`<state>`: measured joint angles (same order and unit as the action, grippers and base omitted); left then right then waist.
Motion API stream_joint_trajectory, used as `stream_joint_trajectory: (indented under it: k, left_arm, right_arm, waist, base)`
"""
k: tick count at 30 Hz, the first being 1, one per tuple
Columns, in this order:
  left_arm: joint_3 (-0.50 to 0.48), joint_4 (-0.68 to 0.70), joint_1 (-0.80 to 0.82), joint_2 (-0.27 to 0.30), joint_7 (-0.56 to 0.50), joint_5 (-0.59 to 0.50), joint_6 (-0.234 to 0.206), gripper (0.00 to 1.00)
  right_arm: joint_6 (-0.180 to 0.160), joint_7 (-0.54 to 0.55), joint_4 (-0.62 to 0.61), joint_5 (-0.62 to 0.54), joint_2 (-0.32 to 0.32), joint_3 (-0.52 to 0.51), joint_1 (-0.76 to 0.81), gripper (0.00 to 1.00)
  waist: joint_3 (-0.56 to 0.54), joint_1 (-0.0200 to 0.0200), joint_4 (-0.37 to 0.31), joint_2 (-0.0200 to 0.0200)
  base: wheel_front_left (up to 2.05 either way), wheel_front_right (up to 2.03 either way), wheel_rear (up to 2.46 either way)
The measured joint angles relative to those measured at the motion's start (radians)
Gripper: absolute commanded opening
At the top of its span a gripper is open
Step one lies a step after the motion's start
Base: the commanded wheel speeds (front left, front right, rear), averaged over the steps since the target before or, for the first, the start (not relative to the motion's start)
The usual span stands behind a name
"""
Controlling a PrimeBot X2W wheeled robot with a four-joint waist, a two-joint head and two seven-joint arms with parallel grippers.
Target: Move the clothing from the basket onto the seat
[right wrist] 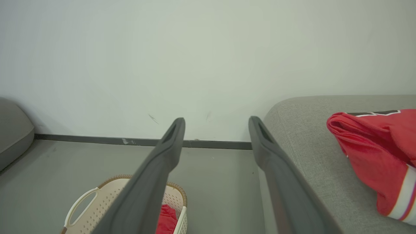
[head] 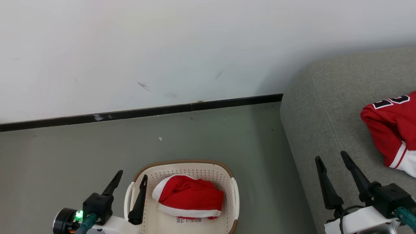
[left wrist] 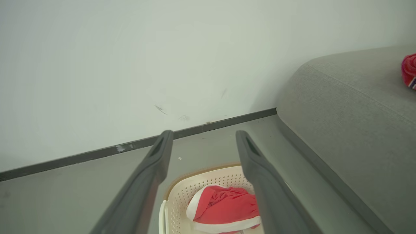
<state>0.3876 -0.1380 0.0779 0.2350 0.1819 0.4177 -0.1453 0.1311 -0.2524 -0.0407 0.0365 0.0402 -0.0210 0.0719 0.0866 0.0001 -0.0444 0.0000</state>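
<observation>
Head camera first: my left gripper point(head: 133, 174) sits at the lower left with its two dark fingers spread wide and nothing between them. One finger crosses the left rim of the basket point(head: 234, 191) in the picture, and I cannot tell whether it touches. The basket stands on the grey floor point(head: 81, 162), close to the seat point(head: 318, 107) but apart from it. Inside it lies a bunched red garment point(head: 190, 196) with white trim, and a label point(head: 188, 220) shows on the basket bottom just below that. My right gripper point(head: 330, 155) is at the lower right over the seat, its fingers equally wide apart and empty. A red jersey point(head: 391, 130) with a black-and-white number lies on the seat cushion beside that gripper, not touching it. A white wall point(head: 162, 48) with a dark skirting strip point(head: 146, 112) runs behind.

Left wrist camera: my fingers stand well apart, framing the basket below, with the red garment resting in it. The seat fills the right side, and a small red patch of the jersey shows on it at the far right edge.

Right wrist camera: again both fingers are spread, gripping nothing. The basket, white handle towards me, is at the lower left, partly behind one finger, with a bit of red inside. The jersey lies crumpled on the seat at the right, white stripes along its lower edge.
</observation>
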Motion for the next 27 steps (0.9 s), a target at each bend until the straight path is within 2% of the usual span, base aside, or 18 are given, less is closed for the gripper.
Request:
stream_joint_trajectory:
  k: [13, 27]
  left_arm:
    - [0.130, -0.109, 0.170, -0.026, -0.068, -0.086, 0.079, 1.00]
    - [0.176, -0.238, 0.308, -0.060, -0.094, -0.134, 0.105, 1.00]
  right_arm:
    - [0.000, 0.000, -0.090, -0.030, -0.001, -0.043, -0.086, 1.00]
    - [0.000, -0.002, -0.145, -0.017, 0.000, -0.027, -0.205, 1.00]
  waist:
    - [0.107, 0.0000, -0.030, 0.0000]
    - [0.249, 0.0000, -0.071, 0.0000]
  base:
    - [0.00, 0.00, 0.00]
    - [0.00, 0.00, 0.00]
